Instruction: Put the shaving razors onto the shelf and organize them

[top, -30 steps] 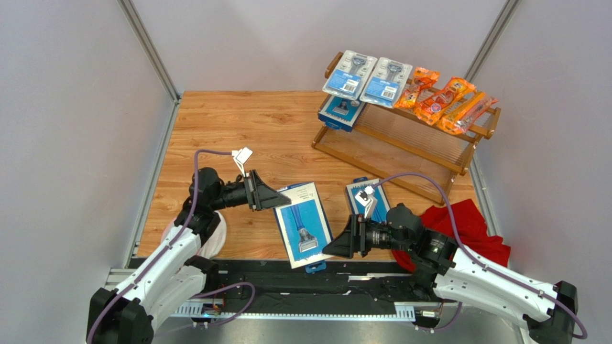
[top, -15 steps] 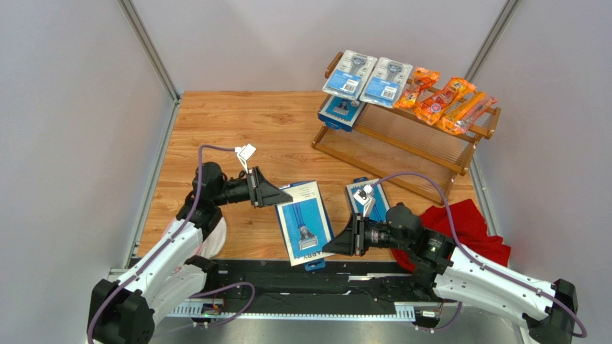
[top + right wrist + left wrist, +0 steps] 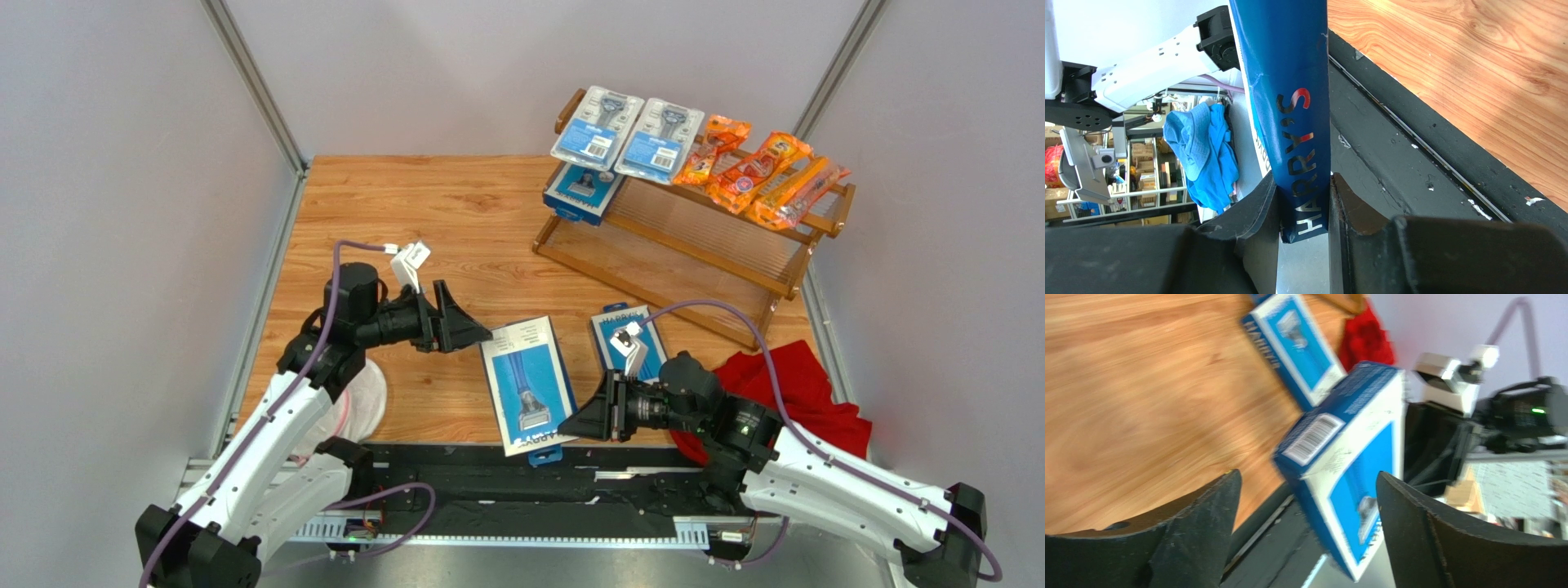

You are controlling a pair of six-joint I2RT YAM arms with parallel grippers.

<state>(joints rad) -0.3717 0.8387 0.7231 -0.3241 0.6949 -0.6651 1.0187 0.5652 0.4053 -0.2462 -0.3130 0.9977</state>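
My right gripper [image 3: 574, 424] [image 3: 1303, 205] is shut on the near edge of a flat blue razor box [image 3: 528, 384] [image 3: 1284, 73] and holds it tilted above the table's front edge. My left gripper [image 3: 471, 333] [image 3: 1309, 484] stands open just left of that box [image 3: 1352, 465], not touching it. A second blue box [image 3: 626, 343] [image 3: 1290, 346] lies flat on the table. The wooden shelf [image 3: 736, 251] at the back right carries two blister packs [image 3: 597, 123], three orange bags [image 3: 758, 172] on its top tier and a blue box [image 3: 577, 190] on the lower tier.
A red cloth [image 3: 797, 382] lies at the right beside my right arm. A white object [image 3: 366, 402] sits under my left arm. Grey walls close in the wooden table [image 3: 405, 208], and a black rail [image 3: 491, 472] runs along its front.
My left gripper has opened, let go of the blue box and drawn back to the left. My right gripper has shut on the box's near edge, and the box has shifted slightly right.
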